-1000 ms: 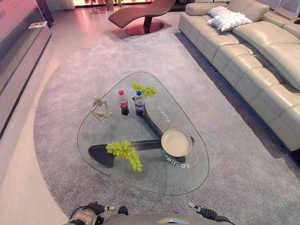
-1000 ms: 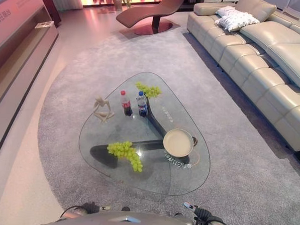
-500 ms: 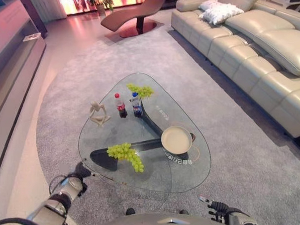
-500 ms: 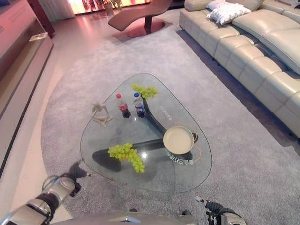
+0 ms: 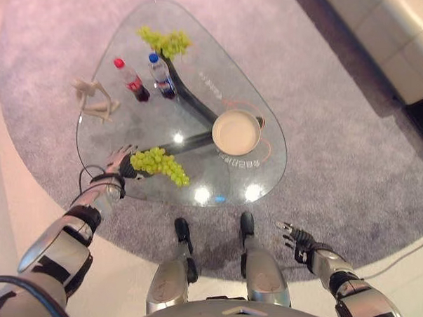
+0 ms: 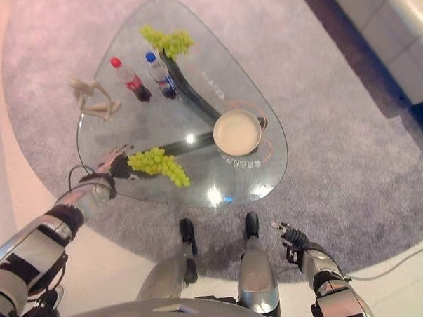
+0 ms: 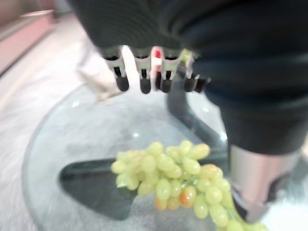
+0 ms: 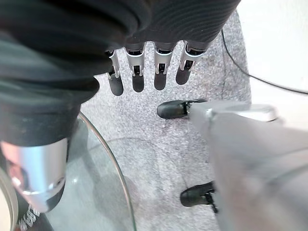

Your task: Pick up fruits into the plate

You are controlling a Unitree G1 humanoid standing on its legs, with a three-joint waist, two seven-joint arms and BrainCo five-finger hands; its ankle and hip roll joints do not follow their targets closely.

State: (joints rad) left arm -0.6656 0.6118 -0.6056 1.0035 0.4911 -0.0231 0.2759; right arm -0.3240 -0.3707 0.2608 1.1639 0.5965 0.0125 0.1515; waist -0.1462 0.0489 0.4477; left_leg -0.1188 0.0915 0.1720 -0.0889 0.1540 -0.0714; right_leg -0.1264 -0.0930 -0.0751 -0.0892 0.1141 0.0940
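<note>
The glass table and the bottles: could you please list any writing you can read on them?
Glass table: white print beside the plate, too small to read.
A second line of print farther along the glass, also unreadable.
Red-capped bottle and blue-capped bottle: labels too blurred to read.

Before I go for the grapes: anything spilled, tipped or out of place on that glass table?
Nothing stands out. Both bottles stand upright, the figurine sits intact, and the plate is empty and level. One grape bunch lies by the open left hand, the other at the far end.
</note>
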